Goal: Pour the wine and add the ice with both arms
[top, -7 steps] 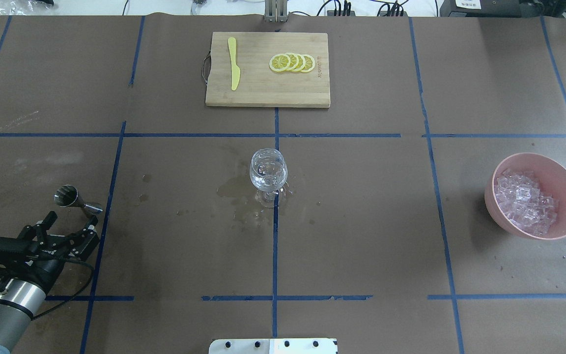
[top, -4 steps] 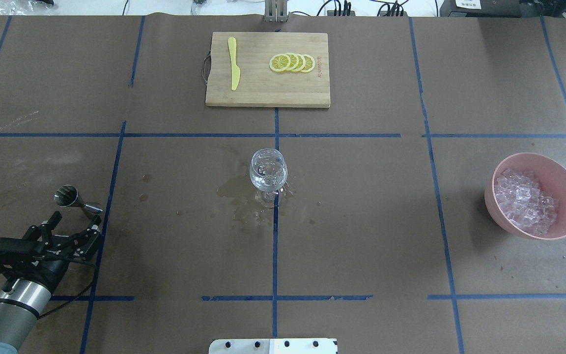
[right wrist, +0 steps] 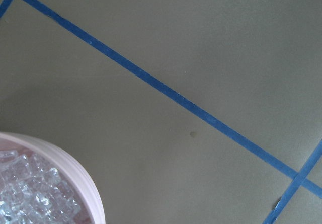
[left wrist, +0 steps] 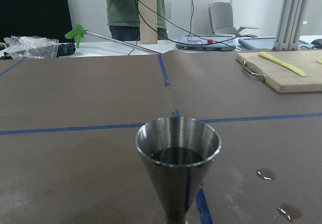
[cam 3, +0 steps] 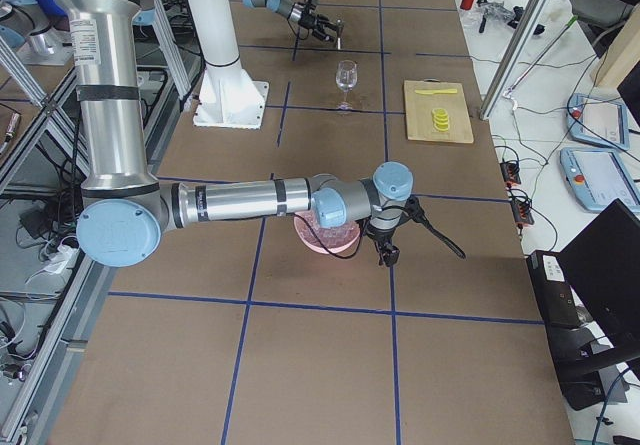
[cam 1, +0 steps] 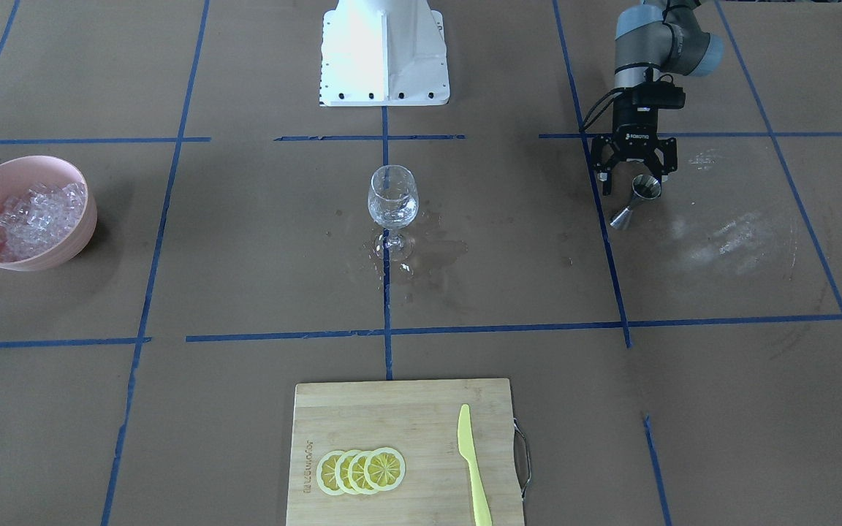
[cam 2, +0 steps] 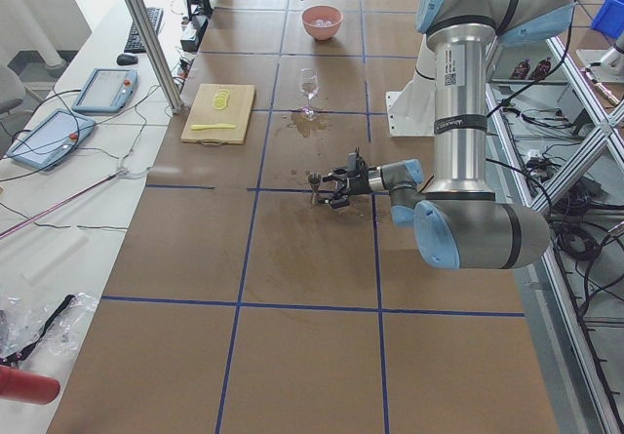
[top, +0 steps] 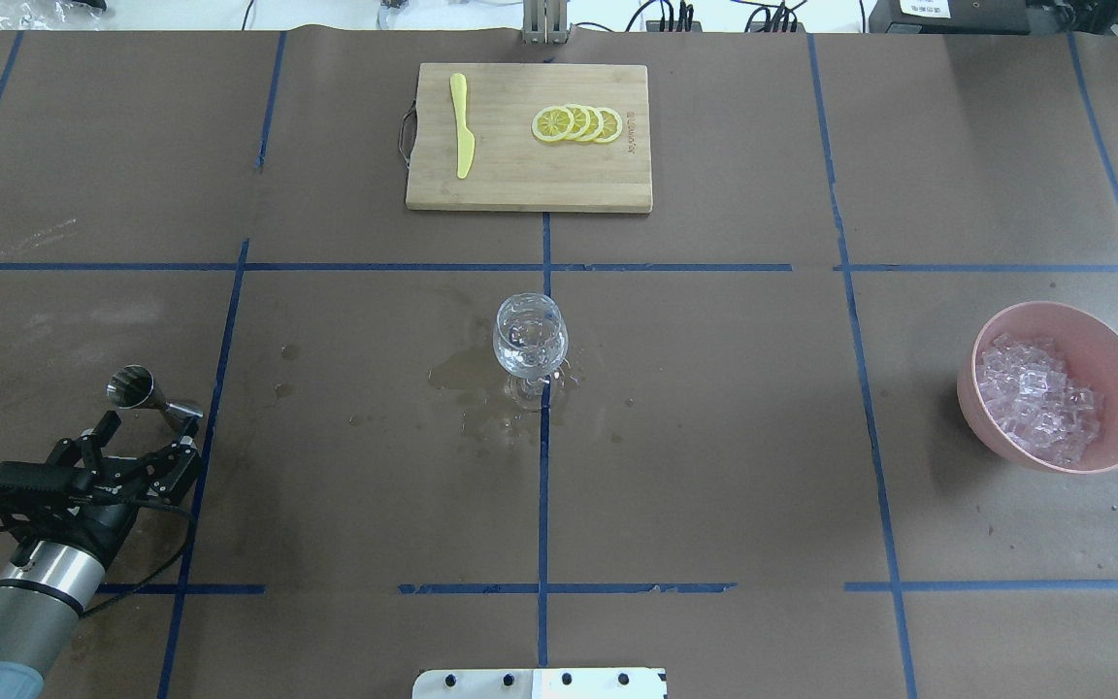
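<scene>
Table (top: 714, 437): left jaws wide, near jigger (top: 144, 390)

Brown paper-covered worktop (right wrist: 191, 48), blue tape line (right wrist: 166, 90) running diagonally across it, pink bowl rim (right wrist: 75, 169) at lower left, clear ice cubes (right wrist: 30, 196) heaped inside

Bright, even overhead light, soft short shadows, sharp focus, faint table glare.

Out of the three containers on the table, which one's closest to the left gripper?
The small steel jigger, standing just ahead of the open left gripper. The wine glass is at the centre of the table, and the pink bowl is far across.
</scene>
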